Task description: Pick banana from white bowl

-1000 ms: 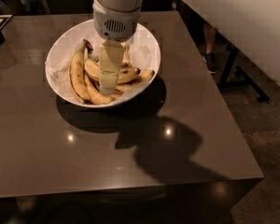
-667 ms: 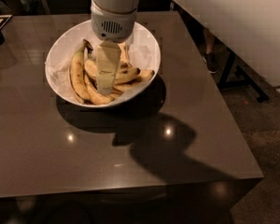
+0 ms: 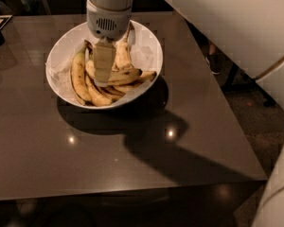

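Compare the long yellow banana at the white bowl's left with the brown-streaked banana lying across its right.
The long yellow banana runs top to bottom along the left wall; the brown-streaked banana lies crosswise. The first looks longer; the second shows dark streaks. The gripper covers only the second's left end. Both lie in the white bowl.

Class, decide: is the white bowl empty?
No, several bananas lie in the bowl, and the gripper is down among them.
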### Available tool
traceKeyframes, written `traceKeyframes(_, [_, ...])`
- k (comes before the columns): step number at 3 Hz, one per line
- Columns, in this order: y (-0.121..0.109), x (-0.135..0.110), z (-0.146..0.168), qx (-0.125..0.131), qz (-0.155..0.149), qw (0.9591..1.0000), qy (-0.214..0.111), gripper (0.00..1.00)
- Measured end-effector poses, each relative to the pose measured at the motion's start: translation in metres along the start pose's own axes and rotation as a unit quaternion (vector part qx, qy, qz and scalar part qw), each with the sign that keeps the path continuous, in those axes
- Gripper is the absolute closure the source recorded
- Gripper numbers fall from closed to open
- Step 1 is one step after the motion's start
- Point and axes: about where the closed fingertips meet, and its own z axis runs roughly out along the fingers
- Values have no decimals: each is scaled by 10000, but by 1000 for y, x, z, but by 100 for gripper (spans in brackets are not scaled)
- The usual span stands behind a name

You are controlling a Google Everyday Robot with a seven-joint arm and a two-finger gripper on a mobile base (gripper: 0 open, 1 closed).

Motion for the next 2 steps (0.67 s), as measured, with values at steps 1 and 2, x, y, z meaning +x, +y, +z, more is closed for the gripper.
traceKeyframes(1, [-6, -2, 9, -122, 71, 9999, -10, 26])
traceKeyframes(2, [-6, -7, 19, -264, 89, 9996, -7, 26])
